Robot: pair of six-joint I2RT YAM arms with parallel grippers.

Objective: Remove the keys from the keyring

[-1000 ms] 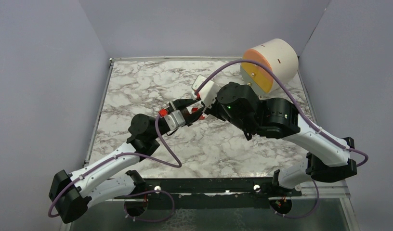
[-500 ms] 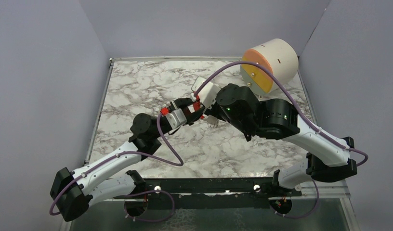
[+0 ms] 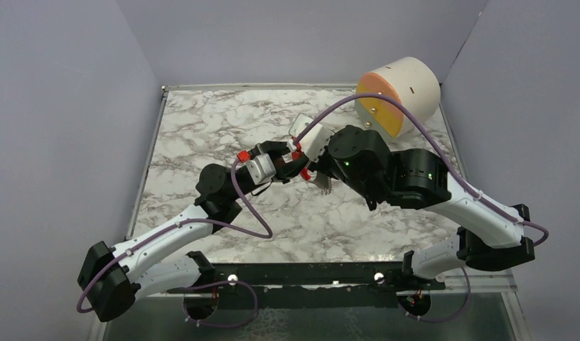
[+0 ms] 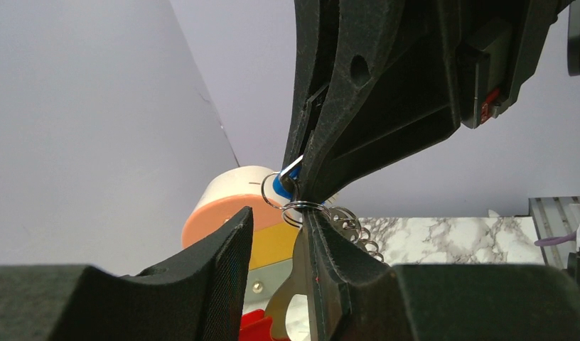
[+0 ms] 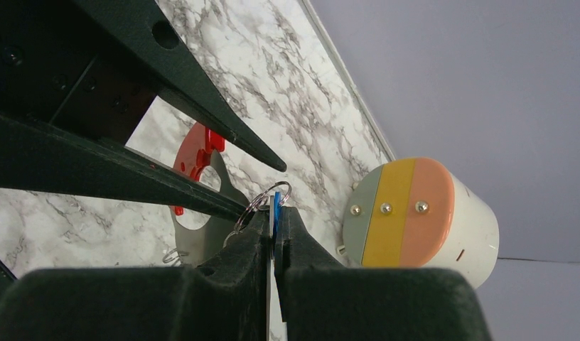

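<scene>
Blue-headed key (image 5: 276, 205) inside right pincer (image 5: 275, 220)

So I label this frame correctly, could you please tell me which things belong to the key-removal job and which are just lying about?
Part of the job: silver keys; blue-headed key; red keyring; right pincer, shut on the blue-headed key; left pincer.
Just lying about: round drawer unit; marble table.

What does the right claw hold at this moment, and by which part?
The right claw is shut on the blue-headed key, pinching it by its blue head.
</scene>
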